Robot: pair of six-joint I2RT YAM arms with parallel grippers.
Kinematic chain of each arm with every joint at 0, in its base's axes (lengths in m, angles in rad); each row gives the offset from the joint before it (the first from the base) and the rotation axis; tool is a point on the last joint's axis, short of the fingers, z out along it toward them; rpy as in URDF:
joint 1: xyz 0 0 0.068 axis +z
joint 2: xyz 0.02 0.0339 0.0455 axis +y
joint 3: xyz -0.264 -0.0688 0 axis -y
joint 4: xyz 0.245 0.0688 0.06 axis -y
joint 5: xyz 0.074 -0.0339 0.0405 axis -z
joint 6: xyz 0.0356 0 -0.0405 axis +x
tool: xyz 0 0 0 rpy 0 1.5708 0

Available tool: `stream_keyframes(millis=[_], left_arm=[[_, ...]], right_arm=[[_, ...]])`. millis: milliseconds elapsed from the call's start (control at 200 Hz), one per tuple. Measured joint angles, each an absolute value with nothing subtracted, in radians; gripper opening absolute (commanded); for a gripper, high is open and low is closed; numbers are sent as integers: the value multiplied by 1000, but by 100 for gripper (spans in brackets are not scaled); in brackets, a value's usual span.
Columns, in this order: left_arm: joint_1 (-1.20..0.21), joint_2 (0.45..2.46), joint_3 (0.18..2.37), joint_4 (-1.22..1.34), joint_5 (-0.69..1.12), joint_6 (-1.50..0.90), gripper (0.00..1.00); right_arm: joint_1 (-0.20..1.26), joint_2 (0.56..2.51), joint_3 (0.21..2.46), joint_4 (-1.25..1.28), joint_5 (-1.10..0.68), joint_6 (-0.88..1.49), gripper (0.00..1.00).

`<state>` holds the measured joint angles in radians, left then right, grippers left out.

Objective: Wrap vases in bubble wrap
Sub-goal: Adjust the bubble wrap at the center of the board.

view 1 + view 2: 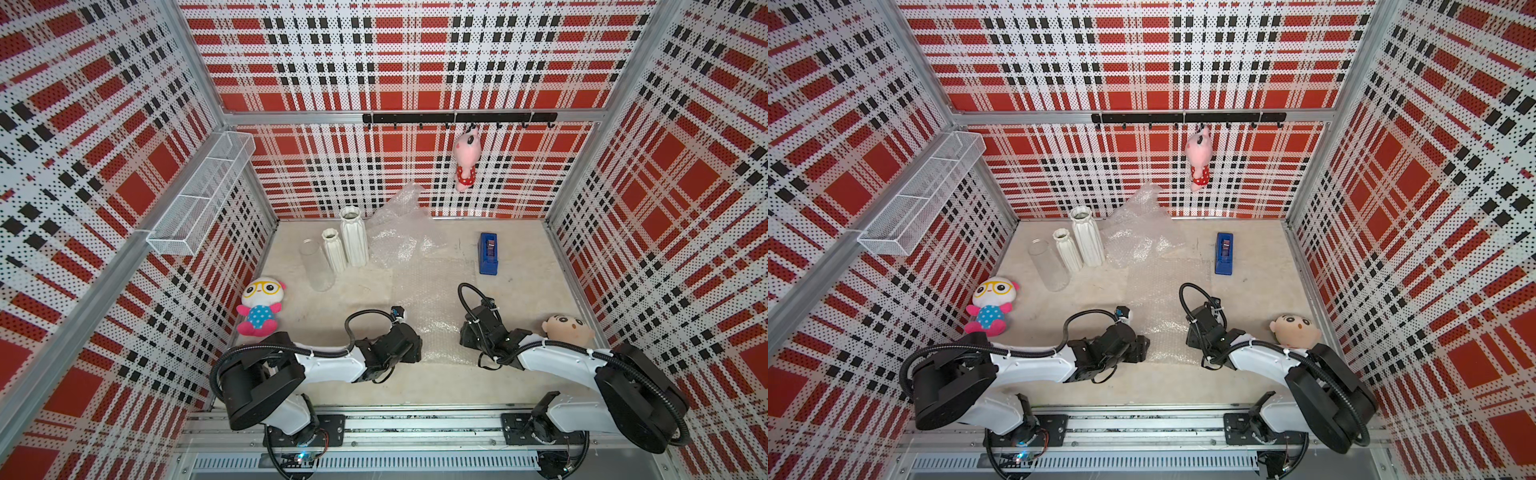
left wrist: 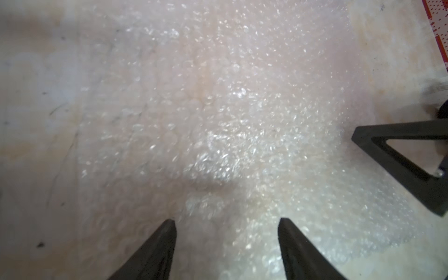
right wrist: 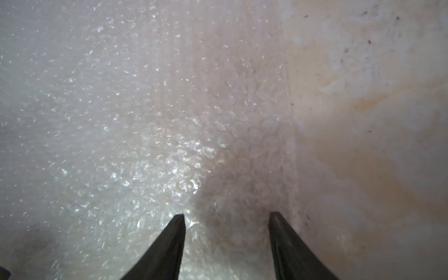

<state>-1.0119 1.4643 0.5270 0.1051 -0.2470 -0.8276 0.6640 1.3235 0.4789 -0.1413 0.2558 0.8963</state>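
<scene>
Black left claw (image 2: 226,220): I see its fingers apart, holding nothing, low over the flat bubble wrap (image 1: 432,299) on the table (image 1: 532,291).
Black right claw (image 3: 226,214): fingers apart too, empty, at the sheet's other edge.
Vases: glass vase (image 1: 316,266), short white vase (image 1: 334,251) and tall white vase (image 1: 354,241) stand upright, back left, off the sheet.
More wrap: crumpled bubble wrap (image 1: 399,232) sits just beside the tall white vase.

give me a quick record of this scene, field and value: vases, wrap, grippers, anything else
vases: clear glass cylinder vase, short white ribbed ceramic vase, taller white ribbed ceramic vase; all upright, unwrapped
wrap: flat bubble wrap sheet spread mid-table; crumpled bubble wrap sheet behind it
left gripper: open, over the flat sheet
right gripper: open, over the flat sheet
tape: blue tape dispenser, right of the wrap
</scene>
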Motion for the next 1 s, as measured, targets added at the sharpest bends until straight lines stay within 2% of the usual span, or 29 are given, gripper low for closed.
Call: stream_keyframes(millis=[160,351,581,777,1002], left_arm=[[-1013,1377,458,95,-247,-844,72],[-1016,1315,499,65,-257,-829,73],[-1005,1432,636,125,-231,-786,73],[-1005,1571,648,150,-208,-775,73],[-1051,1580,605,147,-211,-778,74]], right_arm=[[664,1321,480,-144,259,889,63],[664,1242,499,-225,277,862,68],[664,1189,533,-289,316,868,68],[665,1271,527,-301,349,883,69],[688,1443,590,-282,382,854,76]])
